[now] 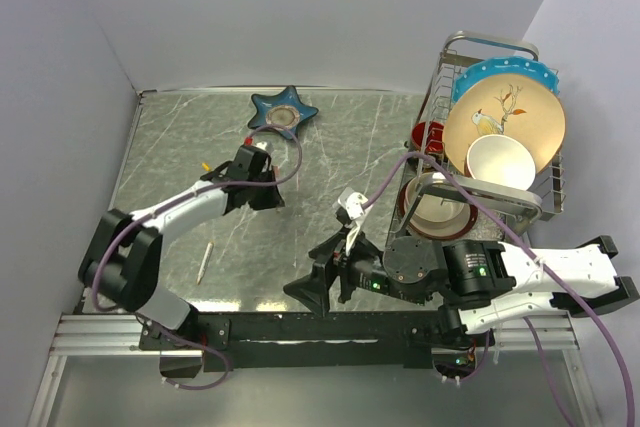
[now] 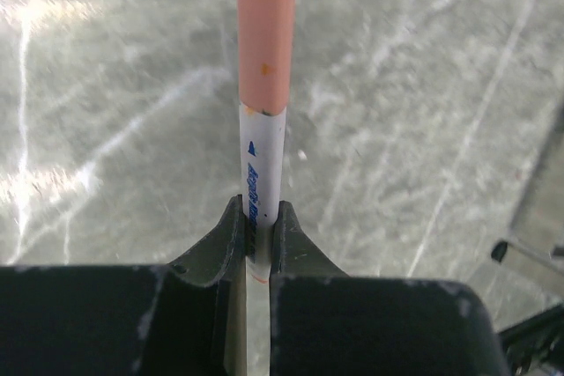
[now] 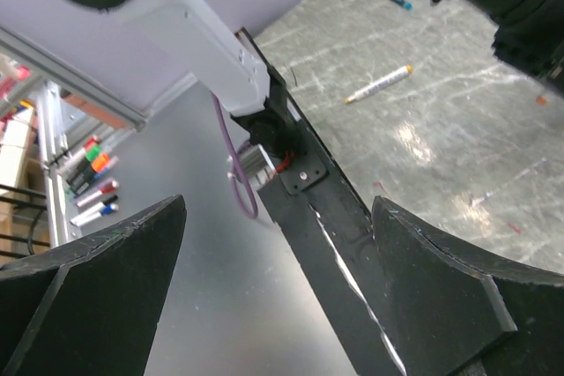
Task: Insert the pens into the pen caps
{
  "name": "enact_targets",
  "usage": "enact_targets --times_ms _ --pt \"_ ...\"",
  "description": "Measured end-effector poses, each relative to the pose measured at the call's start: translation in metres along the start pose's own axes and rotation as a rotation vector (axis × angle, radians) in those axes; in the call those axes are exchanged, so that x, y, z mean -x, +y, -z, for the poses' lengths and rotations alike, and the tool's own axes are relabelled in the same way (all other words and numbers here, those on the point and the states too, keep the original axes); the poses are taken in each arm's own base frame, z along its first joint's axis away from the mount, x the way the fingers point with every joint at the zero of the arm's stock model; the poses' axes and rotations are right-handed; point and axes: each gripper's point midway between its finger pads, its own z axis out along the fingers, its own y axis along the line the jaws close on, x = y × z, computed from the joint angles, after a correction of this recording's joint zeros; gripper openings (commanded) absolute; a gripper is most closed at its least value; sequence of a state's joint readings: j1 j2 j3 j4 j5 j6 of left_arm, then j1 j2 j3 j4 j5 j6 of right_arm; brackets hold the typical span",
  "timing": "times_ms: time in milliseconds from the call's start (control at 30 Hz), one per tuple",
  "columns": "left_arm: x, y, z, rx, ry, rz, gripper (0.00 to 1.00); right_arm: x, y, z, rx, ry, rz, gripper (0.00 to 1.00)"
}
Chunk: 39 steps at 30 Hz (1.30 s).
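My left gripper (image 2: 262,217) is shut on a thin white pen (image 2: 263,173) with blue print. A red-orange pen cap (image 2: 265,41) sits on the pen's far end, above the marble table. From above, the left gripper (image 1: 252,150) is at the table's back left, and a cable plug shows as a red dot on it. A second white pen (image 1: 203,262) lies loose near the front left; it (image 3: 379,84) has a yellow end. A small yellow piece (image 1: 205,164) lies left of the left gripper. My right gripper (image 1: 300,272) hangs open and empty over the front edge.
A blue star-shaped dish (image 1: 283,112) sits at the back of the table. A wire dish rack (image 1: 545,197) with plates and bowls fills the right side. A purple cable (image 1: 385,182) with a white plug crosses the middle. The black mounting rail (image 3: 317,191) lies beyond my right fingers.
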<state>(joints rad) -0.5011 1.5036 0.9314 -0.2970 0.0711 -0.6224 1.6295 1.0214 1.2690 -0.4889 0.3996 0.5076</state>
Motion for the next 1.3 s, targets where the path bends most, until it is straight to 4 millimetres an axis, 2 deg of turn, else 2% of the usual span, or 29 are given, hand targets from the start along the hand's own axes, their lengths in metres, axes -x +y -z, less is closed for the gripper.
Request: enact_targets --times_ms 133,333,500,633,700,800,833,900,933,967,1033,1067,1167,1233,1300 --pt "0.006 0.01 -0.017 0.035 0.023 0.035 0.11 -0.008 -0.006 0.001 -0.009 0.01 0.006 0.94" --pt "-0.002 0.027 -0.039 0.09 0.08 0.066 0.16 -0.003 -0.006 0.006 -0.001 -0.006 -0.002 0.93" --pt "-0.01 0.041 -0.048 0.126 0.116 0.086 0.3 -0.002 -0.006 0.007 0.0 -0.008 -0.004 0.93" --pt "-0.006 0.046 -0.046 0.132 0.113 0.104 0.43 0.0 -0.004 0.007 0.001 -0.011 -0.005 0.93" --pt "-0.002 0.049 -0.043 0.134 0.107 0.112 0.46 0.0 -0.005 0.006 -0.003 -0.013 -0.004 0.93" --pt "0.011 0.051 -0.028 0.129 0.071 0.131 0.51 0.003 -0.005 0.004 -0.015 -0.017 -0.002 0.93" --pt "0.019 0.05 -0.02 0.122 0.047 0.138 0.67 0.004 -0.004 0.003 -0.018 -0.018 -0.001 0.93" --pt "0.037 0.049 -0.001 0.104 -0.016 0.154 0.76 0.007 -0.002 -0.001 -0.024 -0.018 0.005 0.92" --pt "0.048 0.048 0.01 0.091 -0.057 0.161 0.86 0.009 -0.001 -0.004 -0.03 -0.017 0.011 0.92" --pt "0.06 0.048 0.023 0.079 -0.102 0.174 0.92 0.011 0.002 -0.007 -0.034 -0.017 0.016 0.91" --pt "0.082 0.048 0.05 0.057 -0.194 0.188 0.99 0.015 0.005 -0.016 -0.052 -0.01 0.035 0.89" --pt "0.095 0.05 0.069 0.051 -0.259 0.202 0.99 0.017 0.007 -0.021 -0.065 -0.005 0.044 0.87" --pt "0.116 0.055 0.11 0.06 -0.396 0.207 1.0 0.019 0.01 -0.041 -0.109 0.019 0.065 0.83" --pt "0.122 0.059 0.128 0.089 -0.462 0.212 0.99 0.015 0.005 -0.055 -0.14 0.042 0.074 0.8" --pt "0.122 0.072 0.137 0.149 -0.501 0.239 0.97 0.009 -0.006 -0.068 -0.17 0.073 0.077 0.78"
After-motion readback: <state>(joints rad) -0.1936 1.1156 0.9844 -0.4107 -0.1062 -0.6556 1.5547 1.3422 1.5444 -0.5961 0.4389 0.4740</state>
